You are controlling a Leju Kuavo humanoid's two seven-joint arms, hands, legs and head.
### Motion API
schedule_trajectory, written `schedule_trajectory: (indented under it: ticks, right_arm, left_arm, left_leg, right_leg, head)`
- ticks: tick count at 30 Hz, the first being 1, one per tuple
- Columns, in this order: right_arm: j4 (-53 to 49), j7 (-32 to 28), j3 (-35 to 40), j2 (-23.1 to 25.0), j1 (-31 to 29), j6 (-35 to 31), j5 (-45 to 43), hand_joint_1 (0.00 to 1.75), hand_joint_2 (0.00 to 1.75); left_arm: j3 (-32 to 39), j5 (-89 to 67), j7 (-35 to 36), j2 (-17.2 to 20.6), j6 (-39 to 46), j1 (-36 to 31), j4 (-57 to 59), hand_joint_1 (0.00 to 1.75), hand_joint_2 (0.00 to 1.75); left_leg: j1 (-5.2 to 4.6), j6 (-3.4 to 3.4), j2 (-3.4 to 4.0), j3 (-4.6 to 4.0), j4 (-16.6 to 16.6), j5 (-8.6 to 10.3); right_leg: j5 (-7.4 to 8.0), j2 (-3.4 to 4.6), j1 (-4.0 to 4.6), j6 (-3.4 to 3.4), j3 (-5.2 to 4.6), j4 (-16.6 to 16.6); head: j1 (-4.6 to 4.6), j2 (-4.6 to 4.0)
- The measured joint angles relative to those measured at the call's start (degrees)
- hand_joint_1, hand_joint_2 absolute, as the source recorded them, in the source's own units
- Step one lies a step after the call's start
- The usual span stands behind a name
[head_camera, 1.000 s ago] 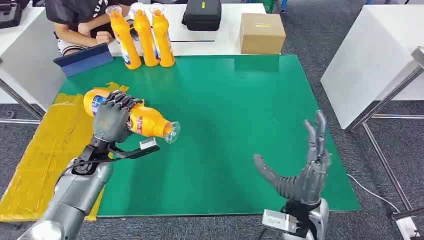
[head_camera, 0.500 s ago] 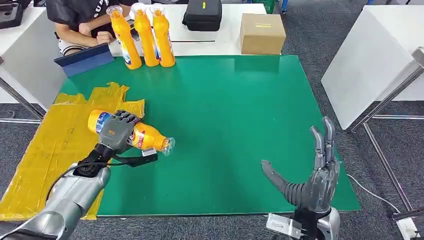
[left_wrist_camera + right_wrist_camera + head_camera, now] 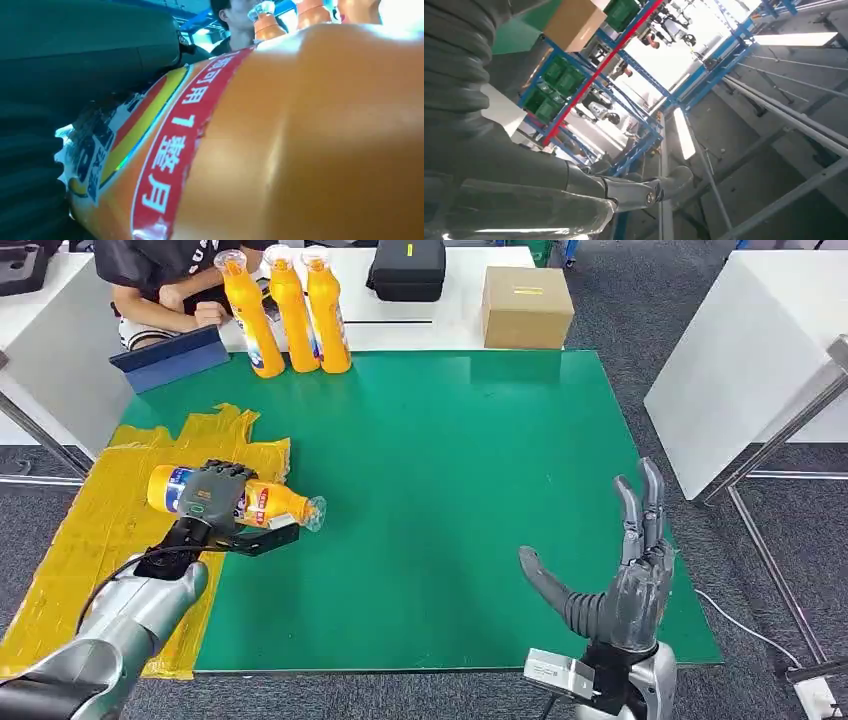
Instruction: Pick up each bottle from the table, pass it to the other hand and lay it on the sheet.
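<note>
Orange plastic is what your left hand [image 3: 212, 497] has hold of: its fingers wrap over the middle of a bottle [image 3: 262, 503] lying on its side, base toward the left and clear cap pointing right. You can see the bottle sits over the right edge of the yellow sheet [image 3: 95, 530], with its base end above the sheet and its neck and cap reaching out over the green table mat [image 3: 450, 490]; whether it rests on the surface or hangs just above it cannot be told. From your left wrist camera the bottle's orange body and red-banded label [image 3: 170, 165] press up close against the dark hand. Your right hand [image 3: 625, 580] stands at the near right corner of the mat, released, holding nothing, its fingers straight and pointing up with the thumb spread out to the left. At the far left edge of the mat three more orange bottles [image 3: 288, 310] stand upright, touching one another in a tight row. Beyond them you have a white table [image 3: 440, 330] carrying a cardboard box [image 3: 526, 306] and a black case [image 3: 405, 270]. A person [image 3: 160, 285] in a dark top sits at the far left behind a blue tablet [image 3: 168, 357] propped near the bottles.
</note>
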Motion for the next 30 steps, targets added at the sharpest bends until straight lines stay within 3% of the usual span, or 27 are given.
schedule_trajectory:
  ticks: [14, 15, 16, 17, 30]
  right_arm:
    - [1.3, 1.4, 1.4, -0.5, -1.0, 0.0, 0.5, 0.0, 1.75]
    - [1.5, 1.4, 1.5, -0.5, -1.1, 0.0, 0.3, 0.0, 1.75]
    - [1.6, 1.5, 1.6, -0.6, -1.1, 0.0, 0.1, 0.0, 1.75]
    - [1.8, 1.6, 1.6, -0.7, -1.1, 0.0, -0.2, 0.0, 1.75]
    - [3.2, 1.7, 1.7, -1.0, -1.5, 0.0, -1.0, 0.0, 1.75]
  left_arm:
    - [2.2, 1.1, 0.5, 0.6, -2.5, -0.5, 2.1, 1.75, 1.75]
    - [2.4, 1.3, 0.3, 0.6, -2.8, -0.5, 2.2, 1.36, 1.75]
    - [2.4, 1.3, 0.2, 0.7, -3.1, -0.5, 2.3, 0.3, 1.75]
    - [2.5, 1.3, 0.0, 0.8, -3.5, -0.5, 2.4, 0.02, 1.75]
    - [2.9, 1.6, -2.4, 0.9, -6.3, -0.9, 3.4, 0.0, 1.75]
  left_leg:
    - [0.0, 0.0, 0.0, 0.0, 0.0, 0.0]
    - [0.0, 0.0, 0.0, 0.0, 0.0, 0.0]
    - [0.0, 0.0, 0.01, 0.0, 0.0, 0.0]
    - [0.0, 0.0, 0.0, 0.0, 0.0, 0.0]
    - [0.0, 0.0, 0.0, 0.0, 0.0, 0.0]
  right_leg:
    - [0.0, 0.0, 0.0, 0.0, 0.01, 0.0]
    - [0.0, 0.0, 0.0, 0.0, 0.01, 0.0]
    - [0.0, 0.0, 0.0, 0.0, 0.01, 0.0]
    - [0.0, 0.0, 0.0, 0.0, 0.01, 0.0]
    - [0.0, 0.0, 0.0, 0.0, 0.02, 0.0]
  head:
    - [0.0, 0.0]
    - [0.0, 0.0]
    - [0.0, 0.0]
    - [0.0, 0.0]
    - [0.0, 0.0]
